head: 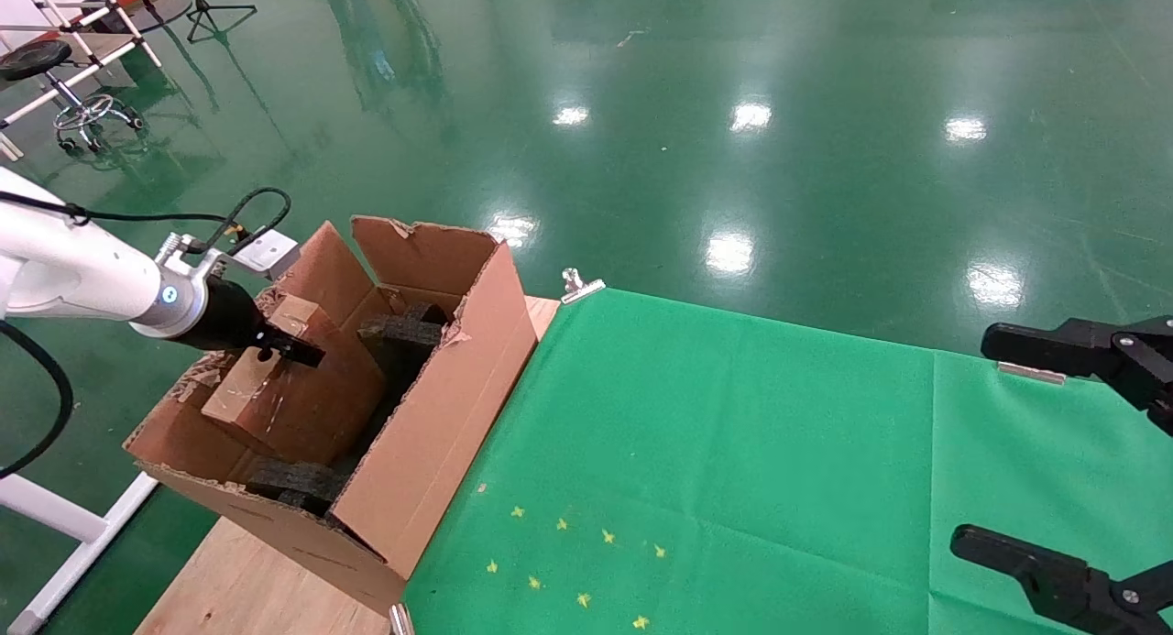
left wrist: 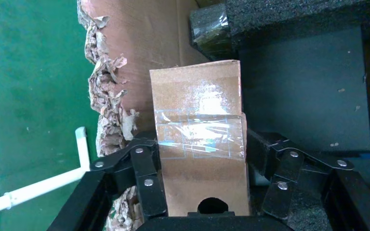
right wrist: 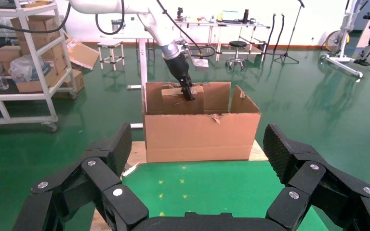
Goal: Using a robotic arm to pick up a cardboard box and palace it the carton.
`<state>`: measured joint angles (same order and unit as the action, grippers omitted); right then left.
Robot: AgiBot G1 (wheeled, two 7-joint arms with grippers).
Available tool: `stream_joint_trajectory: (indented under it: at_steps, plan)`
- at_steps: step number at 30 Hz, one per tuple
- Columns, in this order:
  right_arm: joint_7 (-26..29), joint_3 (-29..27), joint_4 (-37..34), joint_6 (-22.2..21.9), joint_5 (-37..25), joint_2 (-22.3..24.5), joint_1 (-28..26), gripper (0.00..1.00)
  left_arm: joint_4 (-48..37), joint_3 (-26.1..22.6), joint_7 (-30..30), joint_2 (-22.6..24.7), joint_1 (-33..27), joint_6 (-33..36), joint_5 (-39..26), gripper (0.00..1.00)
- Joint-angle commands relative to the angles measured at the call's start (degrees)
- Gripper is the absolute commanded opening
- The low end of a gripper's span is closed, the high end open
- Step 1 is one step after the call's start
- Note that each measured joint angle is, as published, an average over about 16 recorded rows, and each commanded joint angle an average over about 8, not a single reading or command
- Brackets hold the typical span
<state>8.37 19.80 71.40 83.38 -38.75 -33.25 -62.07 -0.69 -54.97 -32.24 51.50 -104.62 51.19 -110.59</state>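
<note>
The large carton [head: 440, 415] with upright torn flaps stands on the table's left end, with black foam pieces [head: 403, 328] inside. It also shows in the right wrist view [right wrist: 197, 137]. The small cardboard box [head: 293, 388] stands tilted inside the carton. My left gripper [head: 284, 346], on the white robotic arm [head: 82, 268], is opening at the box's upper end. In the left wrist view the taped box [left wrist: 197, 110] sits between the gripper's [left wrist: 200, 144] black fingers, beside a torn flap [left wrist: 149, 38]. My right gripper [head: 976, 441] is open and empty over the table's right side [right wrist: 197, 139].
A green cloth [head: 733, 433] with yellow star marks [head: 568, 562] covers the table, held by metal clips [head: 580, 285]. A bare wooden board [head: 247, 580] lies under the carton. A stool [head: 55, 85] and white racks stand on the green floor at far left.
</note>
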Motion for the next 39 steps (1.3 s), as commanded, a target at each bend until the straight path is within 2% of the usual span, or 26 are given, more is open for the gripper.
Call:
stream_joint_trajectory:
  at_steps: [1, 15, 29, 39]
  plan:
    - [0.0, 0.0, 0.0, 0.0, 0.0, 0.0, 0.0, 1.00, 0.0, 0.0, 0.0, 0.0, 0.0, 0.1, 0.0, 1.00]
    - [0.0, 0.0, 0.0, 0.0, 0.0, 0.0, 0.0, 1.00, 1.1, 0.7, 0.9, -0.6, -1.3, 0.8, 0.8, 1.00]
    - [0.0, 0.0, 0.0, 0.0, 0.0, 0.0, 0.0, 1.00, 8.0, 5.6, 5.5, -4.7, -8.3, 10.5, 8.1, 1.00]
    - [0.0, 0.0, 0.0, 0.0, 0.0, 0.0, 0.0, 1.00, 8.9, 6.0, 5.8, -5.2, -8.9, 11.4, 8.7, 1.00]
